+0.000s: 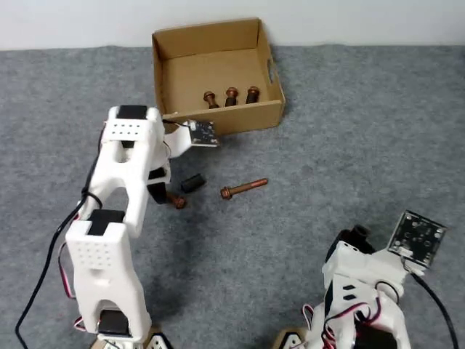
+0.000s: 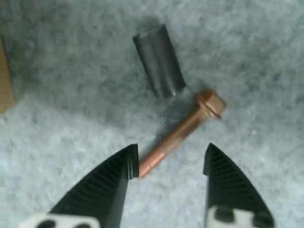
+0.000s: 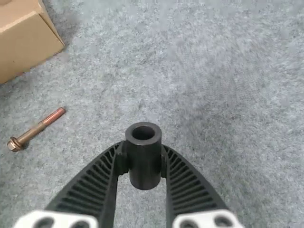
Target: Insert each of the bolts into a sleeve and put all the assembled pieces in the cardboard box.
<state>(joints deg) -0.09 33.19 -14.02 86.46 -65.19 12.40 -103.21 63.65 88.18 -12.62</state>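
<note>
Bare bench (image 1: 349,160) opens toward the loose bolt (image 1: 244,188); cardboard box (image 1: 225,122) behind, black sleeve (image 1: 191,183) and left arm (image 1: 134,163) beside it.

Three assembled pieces (image 1: 231,96) are lined up inside the cardboard box (image 1: 168,69), against its near wall. In front of the box, a loose sleeve (image 1: 191,183) is laid on the table (image 1: 349,145). A bolt (image 1: 244,187) lies just to its right. A second bolt (image 2: 178,130) lies just beside it on the nearer side, its threaded end between the spread fingers of the left gripper (image 2: 171,154). Well in front of the box and to its right, a second sleeve (image 3: 143,161) is held upright in the right gripper (image 3: 142,156).
</note>
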